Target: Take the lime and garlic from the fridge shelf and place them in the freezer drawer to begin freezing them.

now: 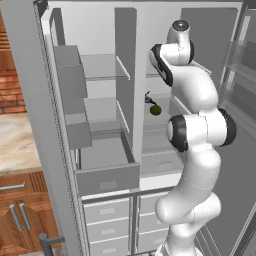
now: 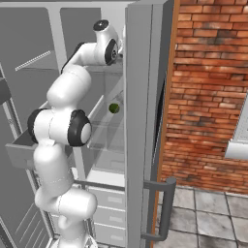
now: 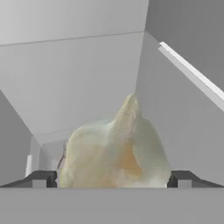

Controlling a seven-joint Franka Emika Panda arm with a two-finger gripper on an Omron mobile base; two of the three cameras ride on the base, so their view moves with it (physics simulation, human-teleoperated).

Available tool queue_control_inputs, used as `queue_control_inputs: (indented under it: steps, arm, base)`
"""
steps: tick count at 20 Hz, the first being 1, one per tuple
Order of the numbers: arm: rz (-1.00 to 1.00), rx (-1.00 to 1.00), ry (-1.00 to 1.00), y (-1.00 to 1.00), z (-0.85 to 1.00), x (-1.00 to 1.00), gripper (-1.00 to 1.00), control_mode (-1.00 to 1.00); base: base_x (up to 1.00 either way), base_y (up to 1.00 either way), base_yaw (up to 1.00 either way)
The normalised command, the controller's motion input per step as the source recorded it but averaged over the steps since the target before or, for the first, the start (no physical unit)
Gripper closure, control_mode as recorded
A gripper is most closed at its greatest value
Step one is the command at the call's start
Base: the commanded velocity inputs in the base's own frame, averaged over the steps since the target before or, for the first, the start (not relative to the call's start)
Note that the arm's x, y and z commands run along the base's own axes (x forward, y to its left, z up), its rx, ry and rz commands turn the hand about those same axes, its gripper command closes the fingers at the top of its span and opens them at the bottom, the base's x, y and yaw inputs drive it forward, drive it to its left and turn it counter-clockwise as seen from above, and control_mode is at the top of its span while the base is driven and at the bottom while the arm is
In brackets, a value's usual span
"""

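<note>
Garlic sits dead ahead of your gripper, between the wide-open fingers, pointed tip up, on the fridge shelf near its back wall; nothing is gripped yet. You close straight on it; lime waits lower

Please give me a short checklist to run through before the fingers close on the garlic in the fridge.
1. Garlic centred between the two fingers: ok, one tip shows on each side of the bulb.
2. Gripper open wide enough: ok, the tips stand apart, wider than the bulb.
3. Tips deep enough around the bulb: cannot tell.
4. Lime clear of the grasp: ok, it sits apart on the fridge shelf.
5. Freezer drawer open to receive: ok, pulled out.
</note>
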Motion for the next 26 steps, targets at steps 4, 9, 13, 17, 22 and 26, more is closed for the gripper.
queue_control_inputs:
  steps: [4, 9, 13, 17, 22, 26]
  arm:
    - [0.01, 0.0, 0.0, -0.05, 0.0, 0.56, -1.0, -1.0]
    - [0.02, 0.0, 0.0, 0.0, -0.03, 0.21, -1.0, -1.0]
    - [0.03, -0.01, 0.0, 0.0, -0.27, 0.0, 1.0, -1.0]
    - [0.03, 0.0, -0.03, 0.0, -0.18, 0.01, 1.0, -1.0]
    - [0.05, 0.0, -0.09, 0.0, -0.25, 0.0, 1.0, -1.0]
    - [0.07, -0.03, -0.06, 0.2, -0.5, -0.02, 1.0, -1.0]
  base:
    - [0.0, 0.0, 0.0]
    - [0.0, 0.0, 0.0]
    - [0.0, 0.0, 0.0]
    - [0.0, 0.0, 0.0]
    - [0.0, 0.0, 0.0]
    - [0.0, 0.0, 0.0]
